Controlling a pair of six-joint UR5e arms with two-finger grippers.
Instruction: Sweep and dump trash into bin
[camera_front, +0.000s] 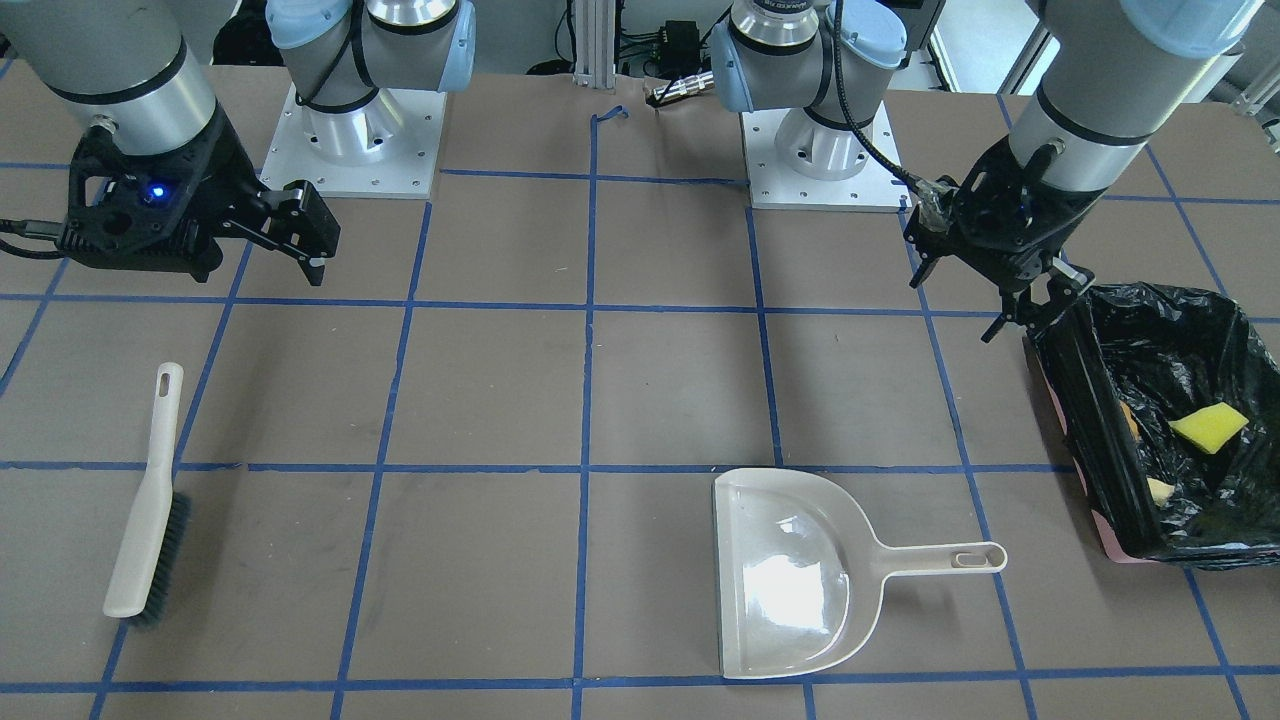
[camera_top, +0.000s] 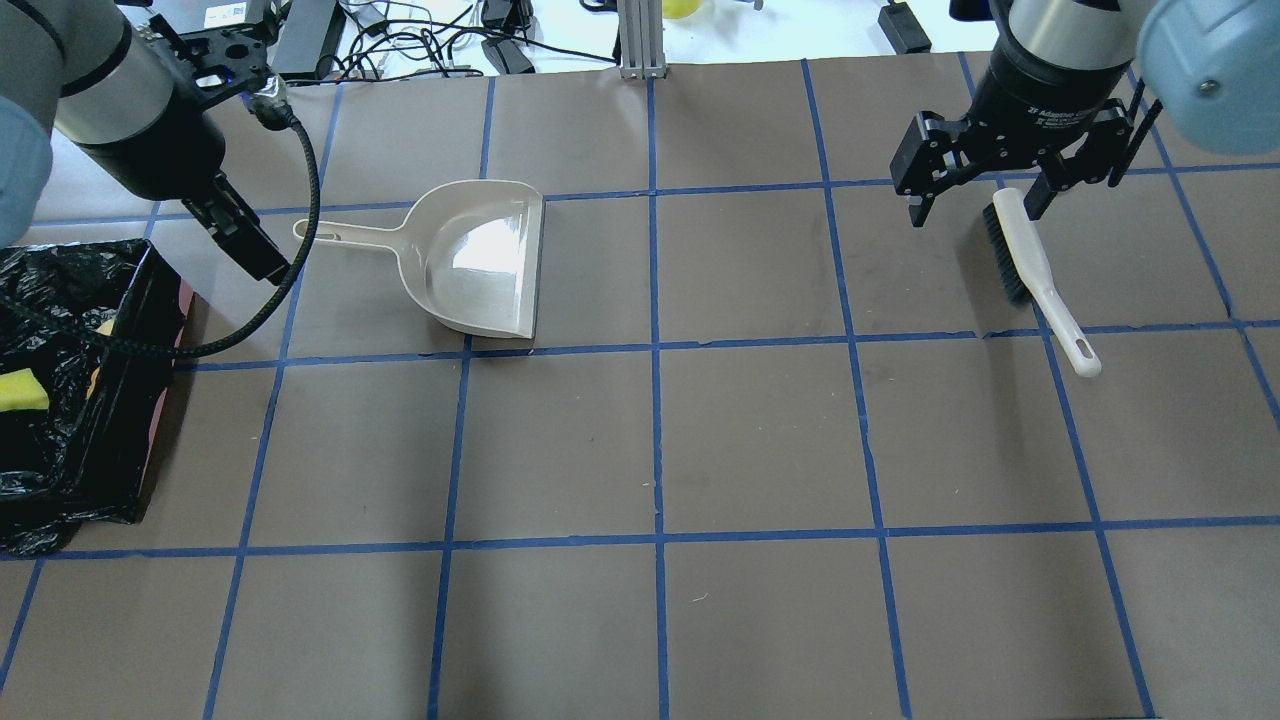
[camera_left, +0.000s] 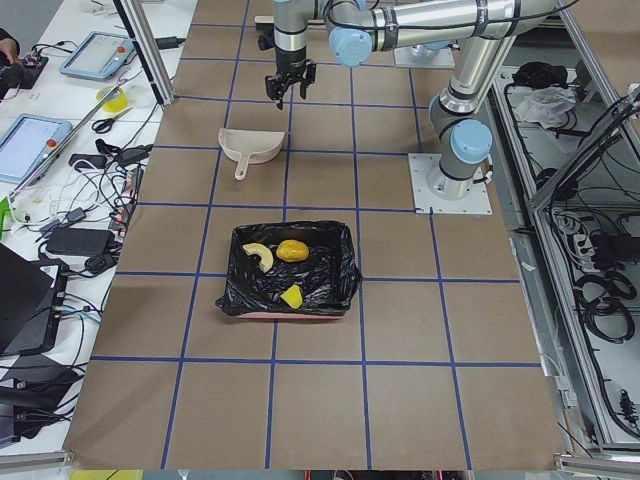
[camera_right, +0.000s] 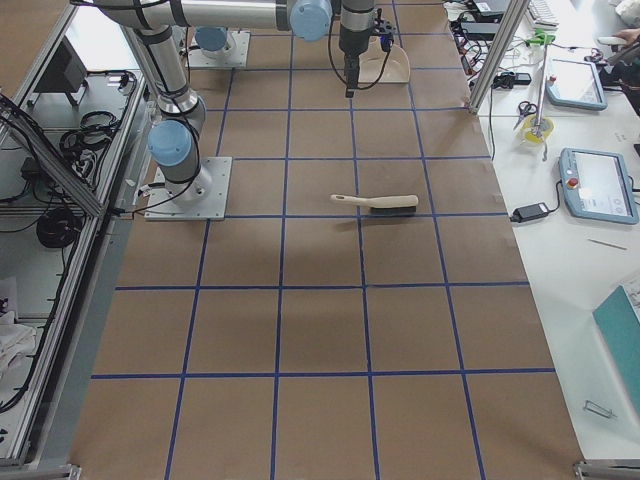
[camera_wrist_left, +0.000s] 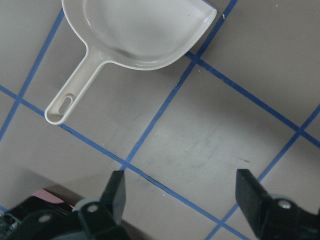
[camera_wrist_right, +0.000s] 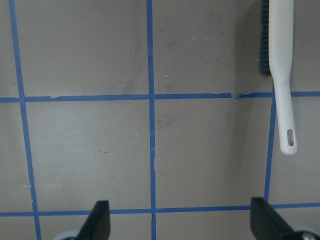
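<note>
The bin (camera_front: 1078, 400), right edge, contains the three trash pieces (camera_front: 1208, 427). The left gripper (camera_front: 1035, 300), fingers apart and empty, hangs just beside its upper corner; the right gripper (camera_front: 310, 250), likewise spread, hovers upper left.

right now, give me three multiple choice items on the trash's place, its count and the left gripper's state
1. Where is the yellow sponge-like wedge? A beige plastic dustpan; B black-lined pink bin; C bare table.
2. Trash pieces in the bin? A one; B two; C three.
3. The left gripper is: A open, empty; B shut on dustpan; C shut on white-handled brush.
Answers: B, it lies on the black liner. C, golden-brown lump, pale curved slice and wedge lie inside. A, fingers apart; dustpan and brush lie loose on the table.
</note>
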